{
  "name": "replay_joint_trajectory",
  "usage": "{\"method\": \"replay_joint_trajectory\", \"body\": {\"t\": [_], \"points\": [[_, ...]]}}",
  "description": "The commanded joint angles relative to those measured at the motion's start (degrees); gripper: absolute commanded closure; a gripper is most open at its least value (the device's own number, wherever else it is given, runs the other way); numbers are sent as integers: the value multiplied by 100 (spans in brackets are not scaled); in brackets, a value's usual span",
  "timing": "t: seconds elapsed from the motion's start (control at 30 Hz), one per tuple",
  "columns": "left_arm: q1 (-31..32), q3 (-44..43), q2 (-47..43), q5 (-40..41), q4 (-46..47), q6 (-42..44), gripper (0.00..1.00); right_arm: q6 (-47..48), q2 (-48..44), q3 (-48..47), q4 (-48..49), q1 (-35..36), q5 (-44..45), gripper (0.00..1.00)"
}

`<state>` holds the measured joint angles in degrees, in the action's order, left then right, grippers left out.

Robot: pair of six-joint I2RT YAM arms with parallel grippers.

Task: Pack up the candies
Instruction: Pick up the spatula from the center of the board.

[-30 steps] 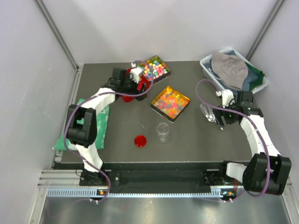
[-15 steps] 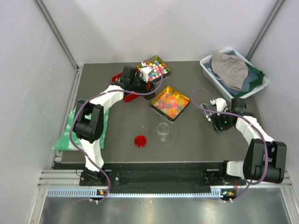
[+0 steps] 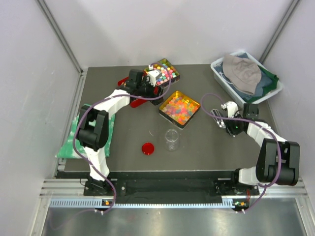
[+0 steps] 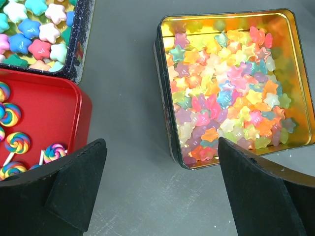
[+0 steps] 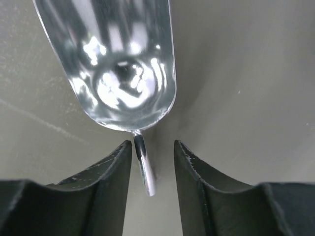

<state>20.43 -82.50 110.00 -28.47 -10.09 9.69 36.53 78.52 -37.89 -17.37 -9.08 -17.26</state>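
Note:
The candies (image 3: 179, 108) (image 4: 231, 83) are tiny glossy star-shaped jellies in orange, pink, yellow and green, filling a square gold tin (image 4: 158, 64). My left gripper (image 4: 161, 150) (image 3: 155, 83) hangs wide open over bare table between the gold tin and a red tin, holding nothing. A shiny metal scoop (image 5: 123, 73) (image 3: 218, 117) lies on the table at the right. My right gripper (image 5: 153, 145) (image 3: 227, 119) straddles the scoop's thin handle (image 5: 143, 169). Its jaws are narrow but still open, the handle lying close to the left finger with a gap to the right one.
A red tin (image 4: 49, 113) of swirl lollipops and a dark tin of pastel stars (image 4: 39, 34) sit left of the gold tin. A clear glass jar (image 3: 172, 139) and its red lid (image 3: 147, 148) stand mid-table. A plastic bin of cloths (image 3: 246, 76) is back right, a green cloth (image 3: 88, 132) at left.
My left gripper moved right from over the red tin to between the tins, then held still. My right gripper came in around the scoop's handle and its jaws narrowed.

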Motion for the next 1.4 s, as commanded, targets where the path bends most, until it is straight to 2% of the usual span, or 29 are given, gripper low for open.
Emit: {"method": "replay_joint_trajectory", "body": {"t": [0.0,0.23,0.33,0.37,0.4,0.6,0.8,0.97,1.23,1.37], "points": [[14,-126,-268,-71,60,-108,1,117,-21,1,330,-68,-410,67],[23,-144,-215,-115,77,-187,1,135,-48,19,374,-76,-656,74],[23,-152,-207,-124,77,-187,1,126,-21,-25,348,-76,-735,88],[23,-152,-207,-124,68,-196,1,117,-21,-43,304,-76,-744,98],[23,-152,-207,-133,68,-205,1,117,-30,-61,269,-76,-744,100],[32,-196,-163,-159,68,-284,1,179,-389,-402,-371,-76,-884,100],[32,-547,-75,-588,-11,-564,1,196,-1329,-947,-1391,46,-1289,100],[32,-908,57,-1327,7,-1126,1,-111,-2033,-1229,-1788,881,-956,100],[23,-1356,197,-2478,94,-1873,2,-603,-1938,-1748,-1630,2331,441,100],[32,-1541,364,-2988,95,-2410,7,-533,-1700,-1906,-1481,2920,1258,100]]}}
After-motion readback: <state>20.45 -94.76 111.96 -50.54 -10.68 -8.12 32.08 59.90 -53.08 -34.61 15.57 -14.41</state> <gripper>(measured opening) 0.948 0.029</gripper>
